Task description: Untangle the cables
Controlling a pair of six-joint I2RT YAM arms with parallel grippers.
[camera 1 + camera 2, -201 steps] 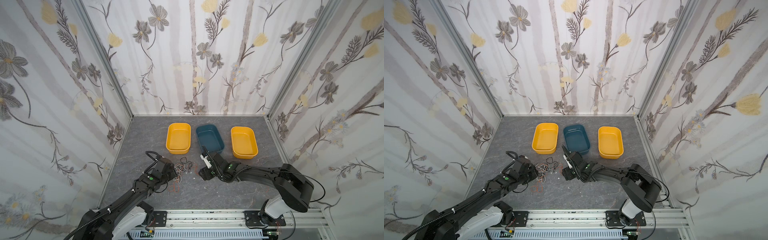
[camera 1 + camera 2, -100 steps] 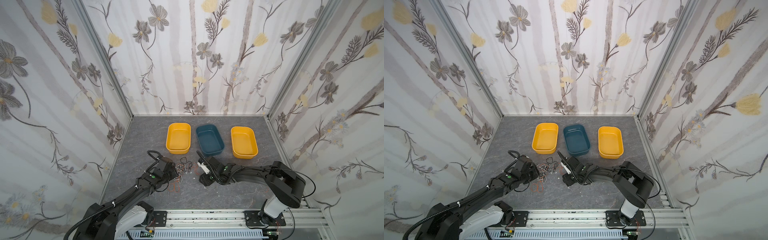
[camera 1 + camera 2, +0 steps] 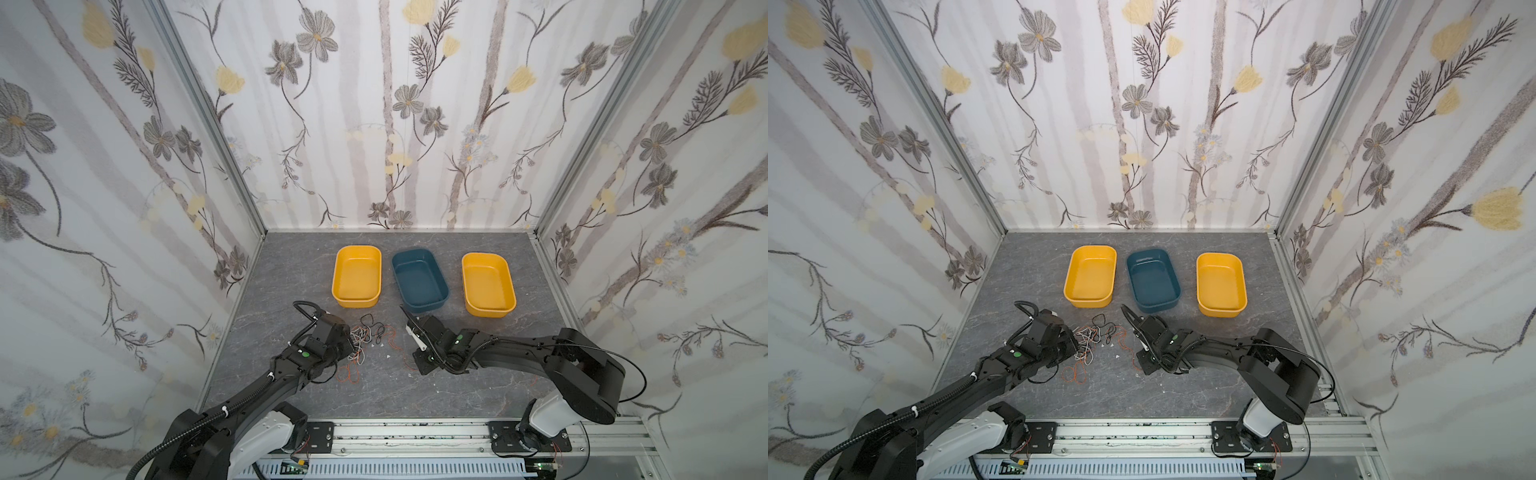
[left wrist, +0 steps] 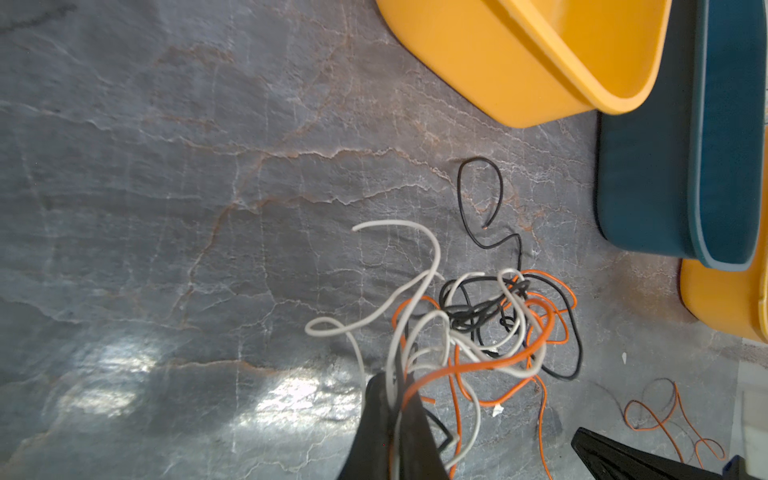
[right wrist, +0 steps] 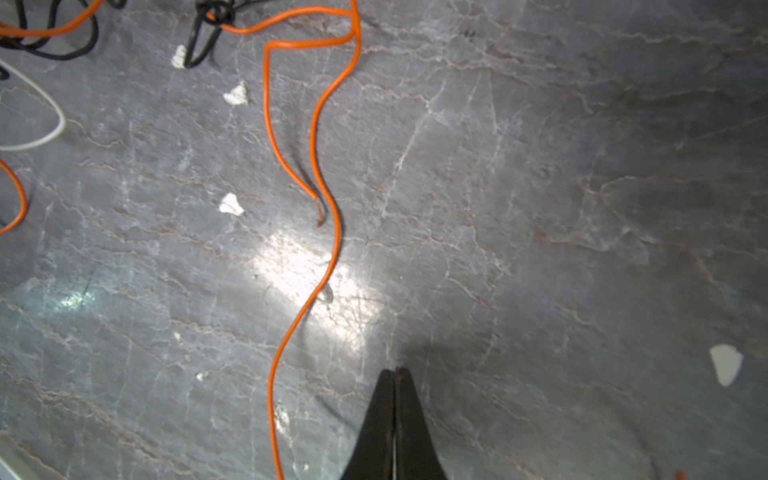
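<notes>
The left fingers (image 4: 374, 424) gripped several tangled cables (image 4: 498, 362); the right fingers (image 5: 379, 415) were clenched together beside an orange strand (image 5: 309, 307) on the desk (image 5: 540, 208).

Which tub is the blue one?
The middle tub is dark blue; the left tub and the right tub beside it are yellow.

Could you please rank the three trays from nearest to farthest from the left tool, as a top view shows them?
1. Left yellow tray: directly behind the left tool, which grips the cables.
2. Blue tray: middle of the row.
3. Right yellow tray: far right end of the row.
</notes>
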